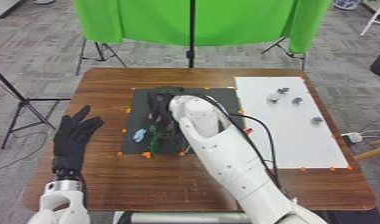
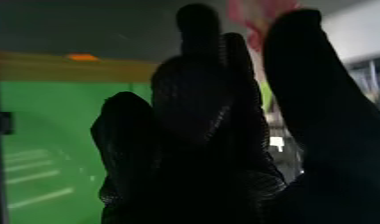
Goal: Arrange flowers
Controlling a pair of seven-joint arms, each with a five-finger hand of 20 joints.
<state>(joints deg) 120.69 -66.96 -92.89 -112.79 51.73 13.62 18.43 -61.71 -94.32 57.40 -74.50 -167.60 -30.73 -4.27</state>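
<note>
So the black-gloved left hand [image 1: 73,140] is just hanging open left of the black mat [image 1: 139,114]. Black-gloved right hand [image 1: 160,104] is over the mat, honestly can't tell if it's gripping; pinkish-red petals [image 2: 260,11] right by it. Light-blue flower [image 1: 139,134] and green stems [image 1: 154,145] lie on the mat.

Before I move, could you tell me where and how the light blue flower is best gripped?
I'd probably pinch the light blue flower across its narrower width, coming from above and slightly left: it lies lengthwise, with green stems close on its right.
</note>
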